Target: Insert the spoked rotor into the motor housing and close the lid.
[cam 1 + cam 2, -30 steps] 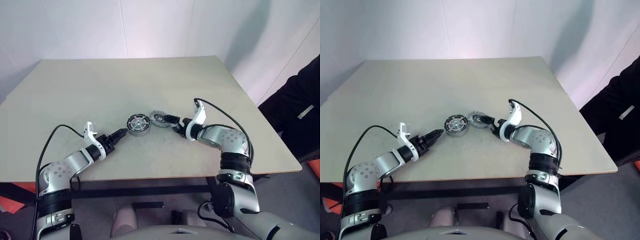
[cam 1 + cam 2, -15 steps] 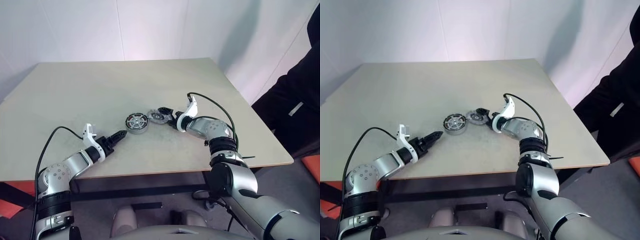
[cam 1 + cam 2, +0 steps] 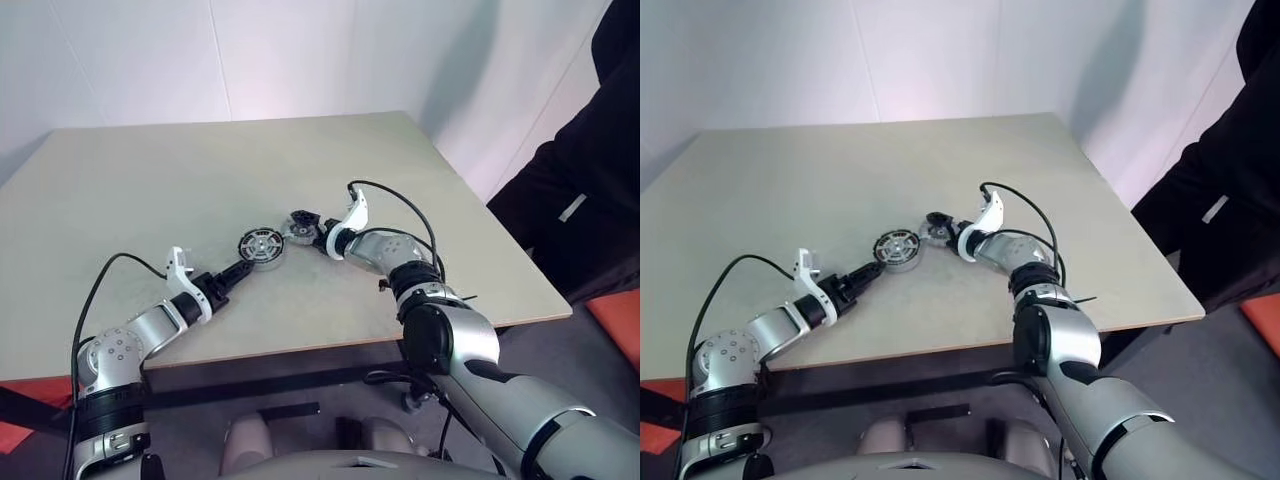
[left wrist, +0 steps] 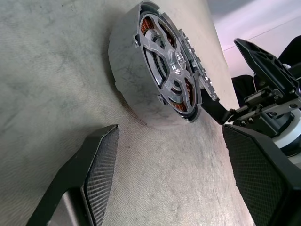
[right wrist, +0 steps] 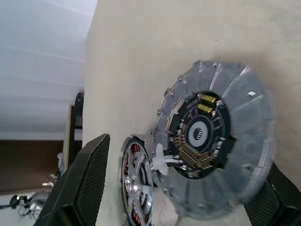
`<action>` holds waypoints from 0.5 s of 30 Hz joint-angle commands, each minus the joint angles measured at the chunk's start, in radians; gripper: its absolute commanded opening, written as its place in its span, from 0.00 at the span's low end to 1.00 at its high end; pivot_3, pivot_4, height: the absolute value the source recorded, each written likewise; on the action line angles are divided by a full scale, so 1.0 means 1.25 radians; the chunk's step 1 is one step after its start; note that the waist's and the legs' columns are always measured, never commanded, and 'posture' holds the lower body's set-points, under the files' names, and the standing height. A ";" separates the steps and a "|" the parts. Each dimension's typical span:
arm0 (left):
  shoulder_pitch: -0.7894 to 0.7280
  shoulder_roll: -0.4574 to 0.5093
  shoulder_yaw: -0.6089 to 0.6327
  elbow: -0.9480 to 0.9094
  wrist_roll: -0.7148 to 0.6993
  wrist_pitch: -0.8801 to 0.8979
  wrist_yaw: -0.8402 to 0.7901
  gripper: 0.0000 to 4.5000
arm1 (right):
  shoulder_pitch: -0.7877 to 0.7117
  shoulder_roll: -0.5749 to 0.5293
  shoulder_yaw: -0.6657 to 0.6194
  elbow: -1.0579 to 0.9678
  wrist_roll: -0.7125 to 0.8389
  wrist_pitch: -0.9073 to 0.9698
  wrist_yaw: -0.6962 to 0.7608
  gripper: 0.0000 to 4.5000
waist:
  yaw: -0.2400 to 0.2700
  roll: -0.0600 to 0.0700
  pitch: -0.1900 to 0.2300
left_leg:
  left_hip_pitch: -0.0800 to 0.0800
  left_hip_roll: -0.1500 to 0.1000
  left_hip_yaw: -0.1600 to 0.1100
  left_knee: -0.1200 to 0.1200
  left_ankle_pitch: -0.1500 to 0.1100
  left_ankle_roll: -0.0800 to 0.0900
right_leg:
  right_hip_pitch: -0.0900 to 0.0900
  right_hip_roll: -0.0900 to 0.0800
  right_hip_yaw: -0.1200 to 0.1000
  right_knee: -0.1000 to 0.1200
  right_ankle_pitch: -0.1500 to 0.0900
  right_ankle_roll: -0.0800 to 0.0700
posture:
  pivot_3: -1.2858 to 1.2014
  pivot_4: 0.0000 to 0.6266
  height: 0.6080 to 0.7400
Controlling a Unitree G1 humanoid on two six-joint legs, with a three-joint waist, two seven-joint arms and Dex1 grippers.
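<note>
Silver-spoked black rotor [image 4: 164,70] is already sitting inside the round grey metal motor housing [image 3: 259,247] mid-table, so closing is the step in hand. The right tool [image 3: 300,224] is straddling the notched light-grey lid [image 5: 214,141], jaws wide and not yet clenched, just right of the housing; next it needs to grip the lid, while the left tool [image 3: 238,268] is waiting released nearby.

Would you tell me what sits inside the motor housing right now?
The spoked rotor sits inside the motor housing. Copper windings show between its spokes; whatever lies beneath the rotor is covered.

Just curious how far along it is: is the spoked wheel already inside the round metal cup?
Yes, in: the spoked wheel sits inside the metal cup, copper windings showing between its spokes.
</note>
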 commanded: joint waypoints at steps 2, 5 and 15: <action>-0.007 0.003 -0.004 -0.012 -0.001 -0.002 -0.001 0.82 | -0.054 0.010 -0.006 0.017 -0.008 -0.059 0.046 0.99 | 0.005 0.000 0.000 | -0.002 -0.001 0.000 0.000 -0.001 -0.001 | -0.003 0.000 0.003 0.003 0.005 -0.004 | 0.52 0.00 1.00; -0.006 0.008 -0.002 -0.010 -0.001 -0.002 -0.003 0.82 | -0.067 0.005 -0.017 0.031 -0.008 -0.086 0.057 0.99 | 0.008 0.000 0.000 | -0.005 -0.001 0.001 0.002 -0.003 -0.003 | -0.007 0.001 0.008 0.013 0.007 -0.006 | 0.52 0.00 1.00; -0.013 0.021 0.002 0.003 0.002 -0.003 -0.006 0.82 | -0.075 0.019 0.097 -0.232 0.035 0.181 0.250 0.99 | 0.007 0.000 0.000 | -0.011 0.000 0.001 0.002 -0.005 -0.005 | -0.014 0.003 0.010 0.017 0.009 -0.012 | 0.52 0.00 1.00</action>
